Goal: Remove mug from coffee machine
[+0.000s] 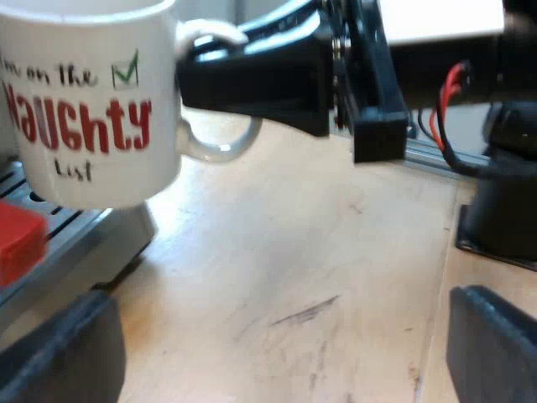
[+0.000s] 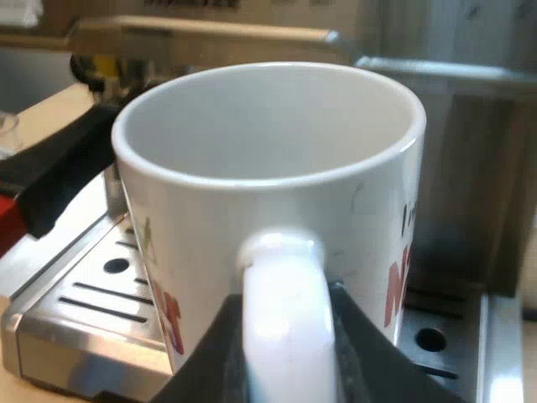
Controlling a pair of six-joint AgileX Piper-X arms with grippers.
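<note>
So the mug [image 2: 268,210] is a glossy white ceramic one, empty inside, with "Naughty List" printed on it in red and a little green tick box. It's sitting over the front edge of the espresso machine [image 2: 470,168], above the drip tray [image 2: 92,294]. From the left wrist view its base looks just clear of the tray, but honestly I can't tell for sure if it's lifted or only barely touching. The right gripper [image 2: 285,336] has its two black fingers pinched on the loop handle [image 2: 281,311], one each side. That makes sense to me, since the round body is way too fat and slick to clamp, and the handle keeps it upright. The tray is brushed steel with slots and round holes, flat and hard, so nothing for the mug to snag on. Just beside the mug is the holder's dark handle [image 2: 59,168] with its red end [image 1: 18,239], sticking out from the machine's front, so I'd guess the mug wants pulling straight out, away from that. The left gripper [image 1: 277,348] is spread wide with nothing in it, hanging low over the scuffed pale wood table [image 1: 319,252], well apart from the mug.
</note>
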